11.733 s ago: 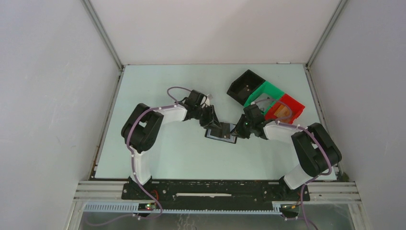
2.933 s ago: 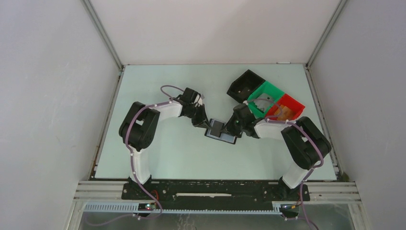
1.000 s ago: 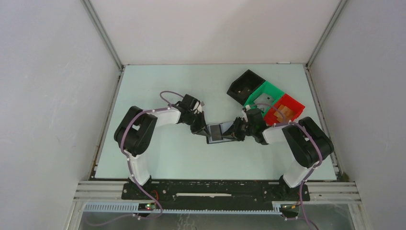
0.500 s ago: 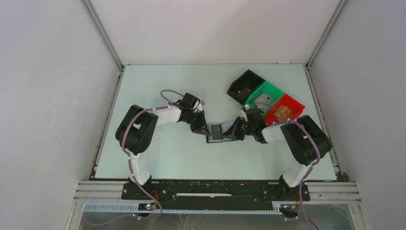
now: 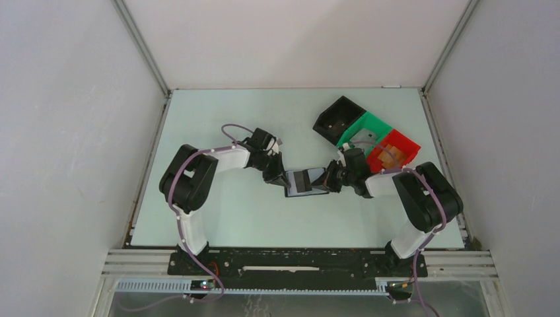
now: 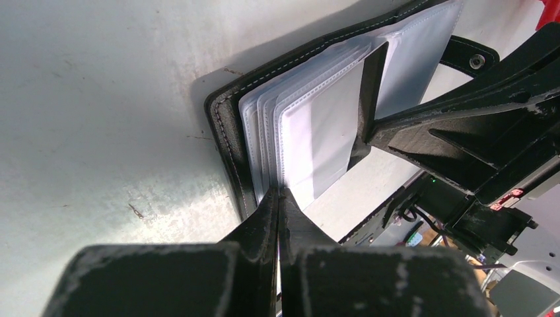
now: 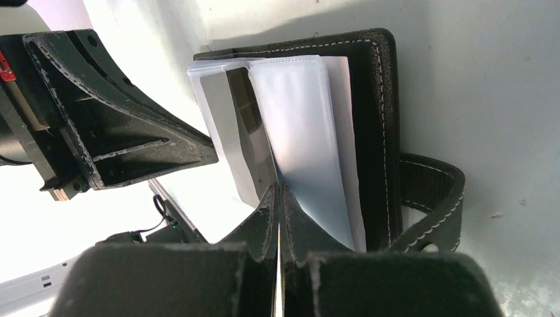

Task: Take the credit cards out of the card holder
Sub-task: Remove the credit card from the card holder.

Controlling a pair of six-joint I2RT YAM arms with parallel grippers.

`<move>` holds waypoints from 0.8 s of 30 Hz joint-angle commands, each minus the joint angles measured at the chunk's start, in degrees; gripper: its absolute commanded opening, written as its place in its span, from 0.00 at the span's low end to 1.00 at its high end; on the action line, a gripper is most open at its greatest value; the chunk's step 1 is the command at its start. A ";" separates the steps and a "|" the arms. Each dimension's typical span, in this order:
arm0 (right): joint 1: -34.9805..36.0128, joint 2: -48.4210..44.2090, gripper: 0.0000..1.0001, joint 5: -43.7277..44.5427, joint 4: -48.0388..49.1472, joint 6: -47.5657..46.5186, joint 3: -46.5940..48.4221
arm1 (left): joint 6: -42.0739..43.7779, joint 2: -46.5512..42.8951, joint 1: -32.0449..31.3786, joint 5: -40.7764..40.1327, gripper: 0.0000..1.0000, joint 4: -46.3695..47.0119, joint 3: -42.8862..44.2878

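I see the card holder (image 5: 306, 181) lying open on the tabletop (image 5: 224, 119), mid-scene, between my two arms. My left pincer (image 6: 278, 201) is pinched tight on the pale leaves at its left edge. My right pincer (image 7: 279, 205) is pinched tight on one pale leaf at its right side. Whether that leaf is a card or a sleeve, I cannot tell.

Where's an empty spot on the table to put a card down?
Bare table far left, behind the left arm, and the near strip in front of the card holder. Crowded: the middle, where both arms meet, and the bins far right.
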 commanded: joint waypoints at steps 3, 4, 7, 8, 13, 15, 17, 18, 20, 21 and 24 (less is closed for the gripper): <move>-0.36 -1.16 0.11 -1.67 3.62 -0.87 -0.65 | 3.59 2.39 0.62 -3.02 0.00 -2.00 2.68; -0.42 -1.13 0.19 -2.02 4.18 -0.65 -0.58 | 3.77 2.41 0.60 -2.97 0.00 -2.18 2.87; -0.79 -0.89 0.32 -2.27 5.11 -0.16 -0.56 | 4.15 2.41 0.59 -2.91 0.00 -2.44 2.96; -0.97 -0.69 0.34 -2.44 5.33 -0.04 -0.37 | 4.16 2.45 0.59 -2.83 0.00 -2.51 2.96; -1.29 0.82 0.36 -3.69 6.53 0.11 0.54 | 4.24 2.68 0.54 -2.51 0.00 -2.44 2.96; -1.33 1.82 0.37 -3.72 6.49 0.11 1.11 | 4.25 2.73 0.54 -2.39 0.00 -2.45 3.10; -1.20 2.78 0.37 -4.08 6.91 0.16 1.65 | 4.34 2.68 0.54 -2.28 0.00 -2.44 3.22; -1.06 3.25 0.37 -4.23 7.06 0.18 2.11 | 4.34 2.61 0.53 -2.10 0.00 -2.44 3.21; -0.58 4.30 0.37 -4.49 7.00 0.05 2.92 | 4.33 2.66 0.46 -2.07 0.00 -2.49 3.22; -0.34 4.84 0.37 -4.71 6.92 0.08 3.26 | 4.34 2.67 0.47 -2.05 0.00 -2.44 3.22; 0.13 5.49 0.36 -4.40 7.43 0.55 3.48 | 4.34 2.78 0.45 -1.83 0.00 -2.44 3.14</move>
